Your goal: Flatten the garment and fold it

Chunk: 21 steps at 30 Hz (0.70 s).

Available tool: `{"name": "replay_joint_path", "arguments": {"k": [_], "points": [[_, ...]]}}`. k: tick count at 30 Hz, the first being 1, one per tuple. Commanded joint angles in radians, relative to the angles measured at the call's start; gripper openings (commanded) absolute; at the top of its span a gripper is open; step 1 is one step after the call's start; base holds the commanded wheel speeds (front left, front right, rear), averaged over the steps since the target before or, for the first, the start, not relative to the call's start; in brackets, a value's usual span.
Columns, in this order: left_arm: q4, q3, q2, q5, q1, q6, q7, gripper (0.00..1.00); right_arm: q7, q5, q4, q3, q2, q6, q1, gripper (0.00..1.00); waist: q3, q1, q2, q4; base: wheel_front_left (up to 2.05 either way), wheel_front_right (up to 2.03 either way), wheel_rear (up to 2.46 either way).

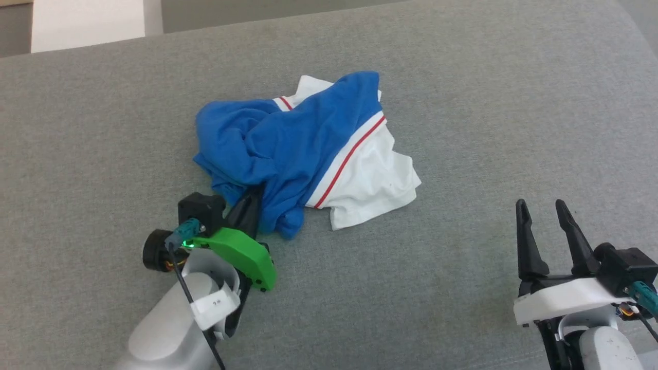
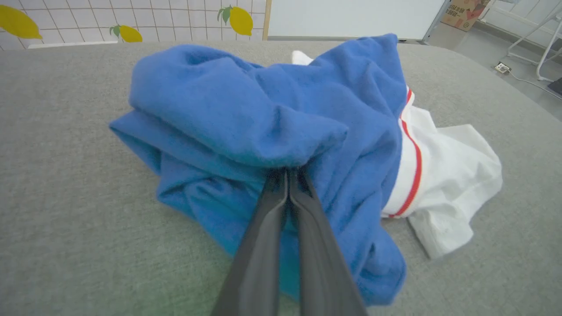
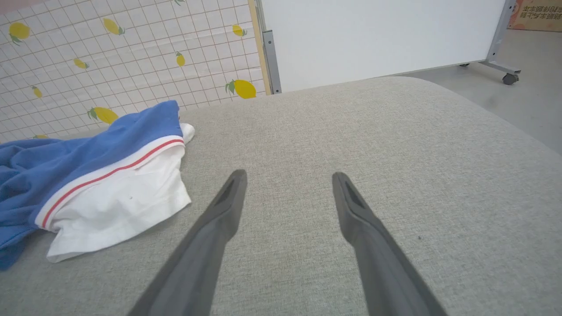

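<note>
garment (image 1: 303,149): crumpled, soft, light, limp | left claw (image 1: 250,208): clamped on its near blue fold | right claw (image 1: 546,213): apart, empty | likely next hold: white sleeve hem (image 1: 372,203)

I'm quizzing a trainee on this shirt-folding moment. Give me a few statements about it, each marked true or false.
1. The shirt lies bunched up on the grey surface. True.
2. The left tool is open and clear of the shirt. False: it is shut on blue cloth.
3. The right tool is open and holds nothing. True.
4. The white sleeve has a green stripe. False: the stripe is red.
</note>
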Motion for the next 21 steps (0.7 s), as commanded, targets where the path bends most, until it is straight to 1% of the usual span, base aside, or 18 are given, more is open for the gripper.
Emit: {"name": "replay_joint_path", "arguments": {"k": [1,5,9,12,16,21], "points": [[-0.001,0.009,-0.009,0.003,0.009,0.007,-0.018,1.0,-0.011,0.001,0.004,0.003,0.001,-0.002,-0.015,1.0,-0.013,0.0,0.012,0.02,0.0,0.0,0.0],[-0.044,0.039,-0.035,0.029,0.016,0.009,-0.042,1.0,-0.009,-0.016,0.012,-0.007,0.001,-0.002,-0.008,1.0,-0.056,0.0,0.012,0.052,0.0,0.0,0.0],[-0.165,0.129,-0.058,0.087,0.042,0.012,-0.046,1.0,0.0,-0.027,0.009,-0.019,0.001,-0.002,0.007,1.0,-0.107,0.0,0.012,0.085,0.0,0.0,0.0],[-0.235,0.188,-0.069,0.133,0.093,0.003,-0.046,1.0,0.013,-0.033,0.003,-0.027,0.001,-0.002,0.025,1.0,-0.147,0.0,0.012,0.108,0.0,0.0,0.0],[-0.272,0.267,-0.067,0.169,0.162,0.002,-0.046,1.0,0.032,-0.038,-0.006,-0.035,0.001,-0.002,0.051,1.0,-0.194,0.0,0.012,0.13,0.0,0.0,0.0],[-0.262,0.355,-0.039,0.189,0.267,0.001,-0.046,1.0,0.057,-0.048,-0.035,-0.027,0.001,-0.002,0.081,1.0,-0.229,0.0,0.012,0.137,0.0,0.0,0.0]]}}
